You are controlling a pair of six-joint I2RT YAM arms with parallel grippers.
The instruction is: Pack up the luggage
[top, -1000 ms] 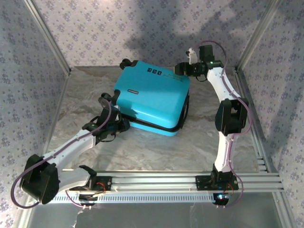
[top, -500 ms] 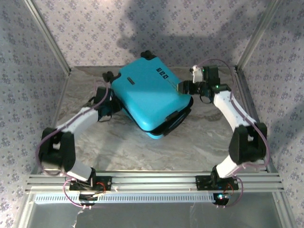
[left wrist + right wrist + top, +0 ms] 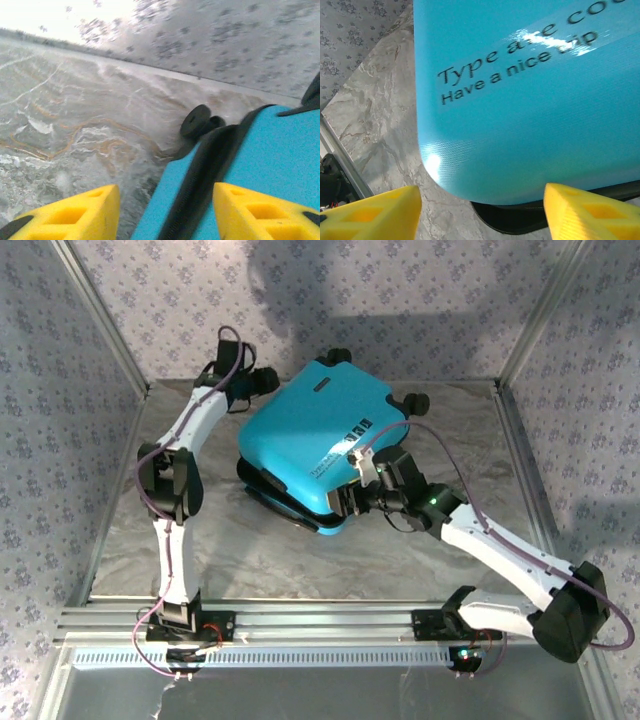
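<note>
Marble tabletop (image 3: pixel 260 560), floral walls (image 3: pixel 450 290), alu rails (image 3: pixel 330 620).

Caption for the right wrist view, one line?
Right gripper open at a rounded corner of the turquoise luggage, lettered "Have a nice trip", on a marbled table.

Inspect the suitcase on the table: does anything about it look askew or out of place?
Yes. The luggage lies diagonal to the table edges. Along its near-left side the lower shell juts past the upper one, a dark seam between, but it seems closed.
</note>
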